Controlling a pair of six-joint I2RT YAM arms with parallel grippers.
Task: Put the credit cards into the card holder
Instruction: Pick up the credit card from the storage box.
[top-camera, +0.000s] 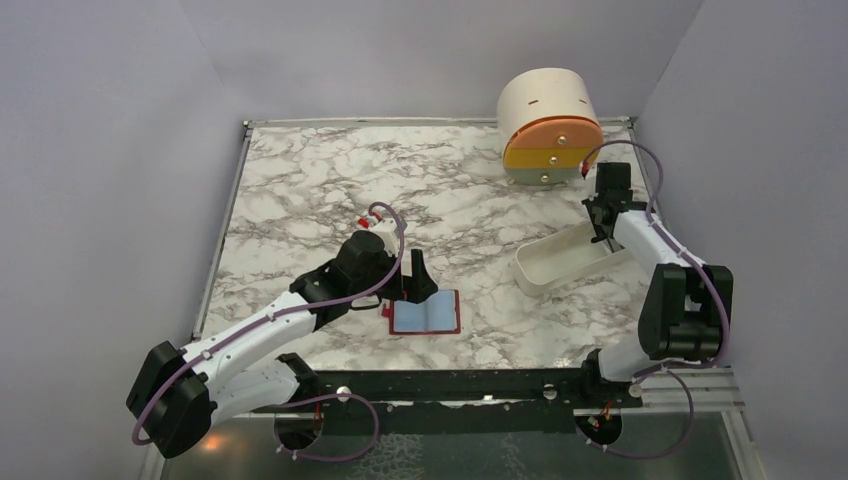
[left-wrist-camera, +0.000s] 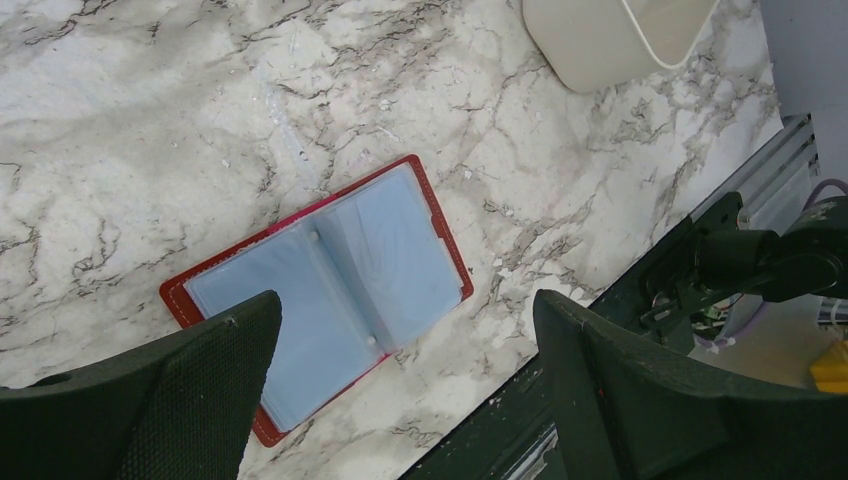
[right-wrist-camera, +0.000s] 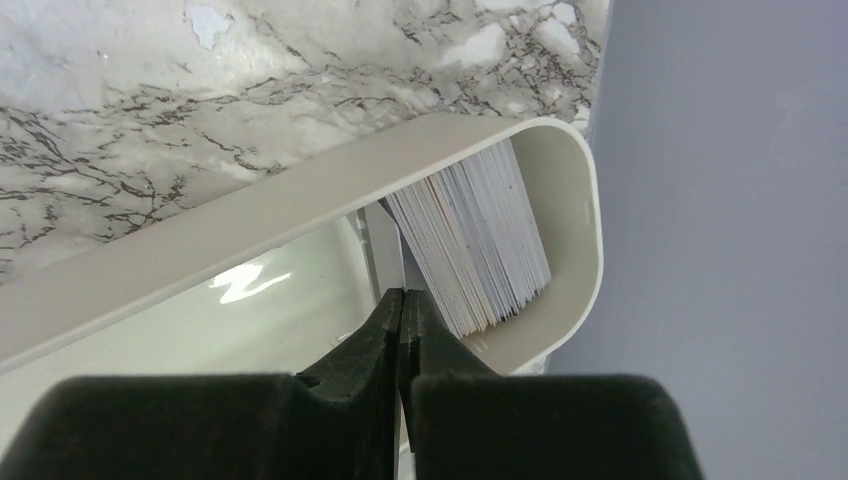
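One card holder (top-camera: 426, 313) open flat, long axis crosswise, left tool (left-wrist-camera: 405, 310) apart, right tool (right-wrist-camera: 402, 300) pinching credit card (right-wrist-camera: 388, 250)

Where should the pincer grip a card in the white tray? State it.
By its upper edge, from above. The cards stand on edge, packed against the rounded end of the tray, so only their top edges are free; take the outermost one.

Red folding card holder (top-camera: 426, 313) lies front-centre on marble-patterned table (top-camera: 300, 200); white oblong tray (top-camera: 548, 278) right of it, seemingly holding thin pale cards (right-wrist-camera: 480, 240); round cream drawer unit (top-camera: 548, 125) behind.
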